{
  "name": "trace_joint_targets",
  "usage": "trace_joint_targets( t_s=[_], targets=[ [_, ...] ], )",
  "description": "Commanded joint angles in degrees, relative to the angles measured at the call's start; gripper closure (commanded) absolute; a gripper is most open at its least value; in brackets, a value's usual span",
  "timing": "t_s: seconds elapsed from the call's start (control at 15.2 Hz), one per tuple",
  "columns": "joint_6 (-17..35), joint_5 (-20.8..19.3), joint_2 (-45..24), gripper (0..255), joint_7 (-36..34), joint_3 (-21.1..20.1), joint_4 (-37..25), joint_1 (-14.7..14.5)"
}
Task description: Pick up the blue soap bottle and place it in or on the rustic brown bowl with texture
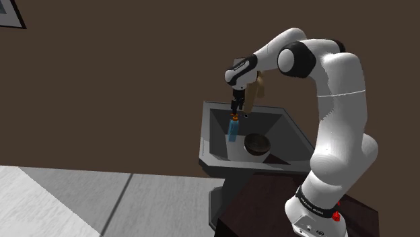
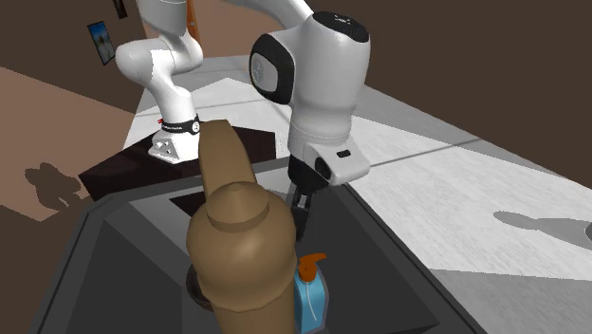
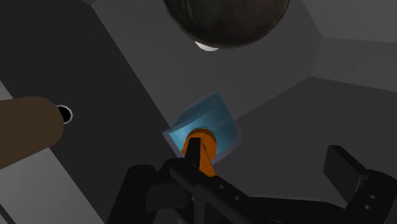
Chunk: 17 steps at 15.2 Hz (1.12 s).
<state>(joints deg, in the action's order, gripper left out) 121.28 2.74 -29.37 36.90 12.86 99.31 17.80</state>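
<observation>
Bottle [image 1: 233,129]: upright in sink [image 1: 286,129], near bowl [image 1: 257,143], not yet gripped; gripper [image 1: 236,106] just above its pump, fingers spread; grasp, lift and placing outstanding.

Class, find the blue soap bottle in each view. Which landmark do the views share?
Shoulder view: bottle in the sink, left of the bowl.
Second exterior view: bottle at the bottom edge, right of the faucet.
Wrist view: bottle between fingers and bowl.
Shared landmark: the brown faucet.
</observation>
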Motion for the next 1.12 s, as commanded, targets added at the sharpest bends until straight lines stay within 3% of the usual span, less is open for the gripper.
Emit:
trace_joint_targets(
  t_s=[0.0, 0.2, 0.66, 1.06],
  targets=[
    [-0.53, 0.85, -4.90, 0, 1.15, -0.19, -5.61, 1.42],
    [-2.02, 1.68, -11.11, 0, 2.23, -0.51, -13.54, 3.30],
    [2.03, 2.11, -13.57, 0, 2.49, -0.84, -11.94, 3.63],
    [2.34, 2.15, -13.82, 0, 2.51, -0.87, -11.87, 3.66]
  ],
)
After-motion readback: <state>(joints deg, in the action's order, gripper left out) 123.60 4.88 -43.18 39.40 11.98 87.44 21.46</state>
